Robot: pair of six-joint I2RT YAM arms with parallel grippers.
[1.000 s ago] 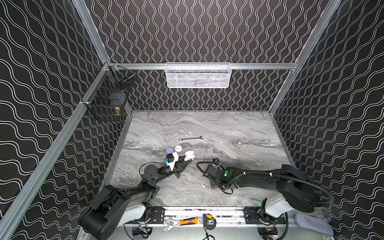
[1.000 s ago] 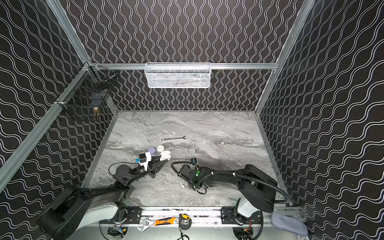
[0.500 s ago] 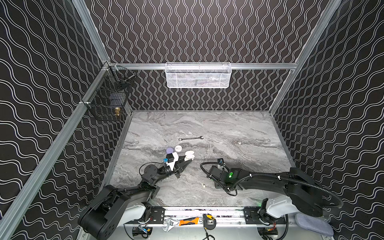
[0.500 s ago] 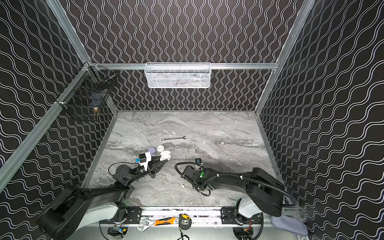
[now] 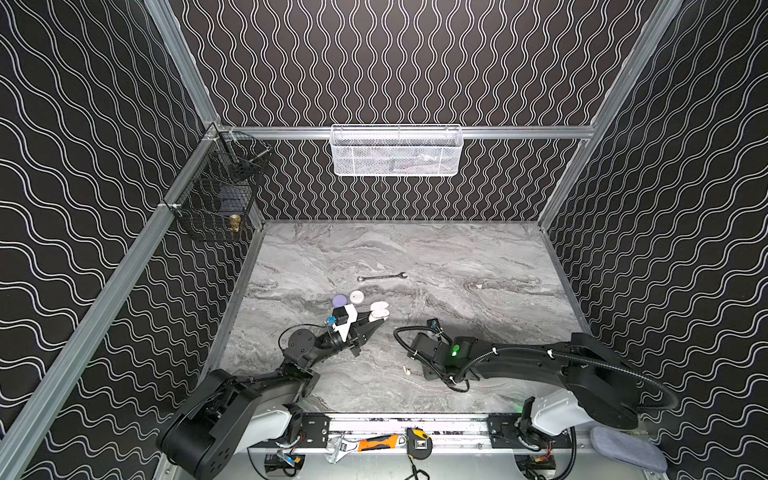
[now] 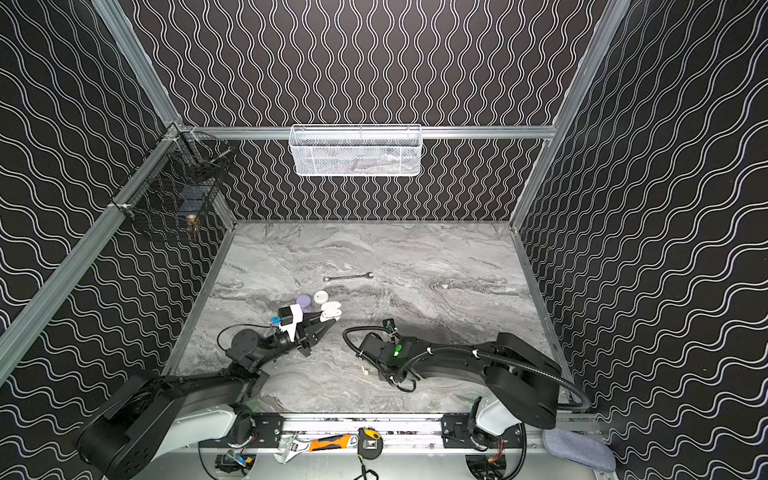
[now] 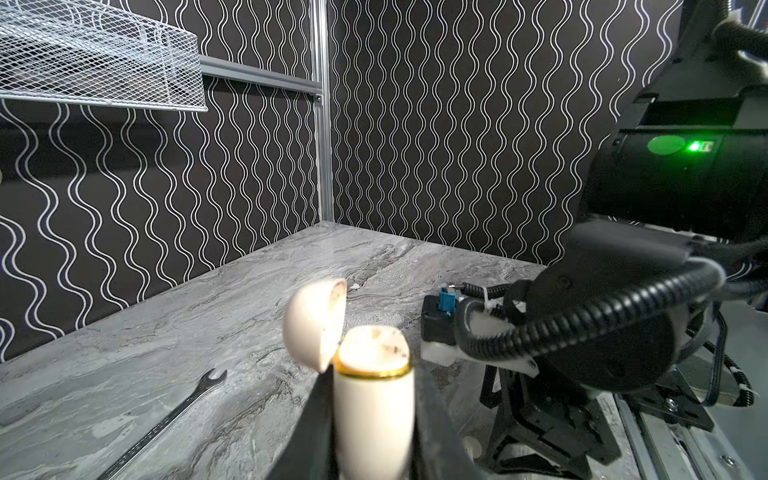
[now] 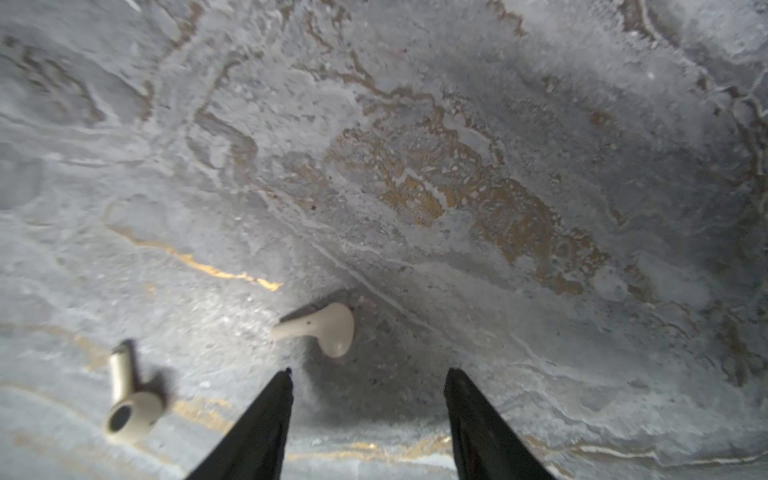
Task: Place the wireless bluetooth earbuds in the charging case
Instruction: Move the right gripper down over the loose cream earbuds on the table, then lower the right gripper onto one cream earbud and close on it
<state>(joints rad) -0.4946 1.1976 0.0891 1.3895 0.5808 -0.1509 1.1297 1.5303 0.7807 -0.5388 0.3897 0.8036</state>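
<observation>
Two cream stemmed plastic earbuds (image 8: 322,328) lie loose on the grey marbled bench (image 8: 457,166), at about 5 o'clock from the cream oval charging case (image 5: 379,308) in a top view. Over the past second the right pincer (image 8: 369,374) has barely shifted above them. Its jaws are released and empty, with one earbud just off the tips, so the pick-up looks not yet begun. The left pincer (image 5: 371,325) stays clenched on the case, lid flipped open to receive; whether its sockets are filled cannot be told. A slim steel wrench (image 5: 381,276) rests at 12 o'clock, well apart.
</observation>
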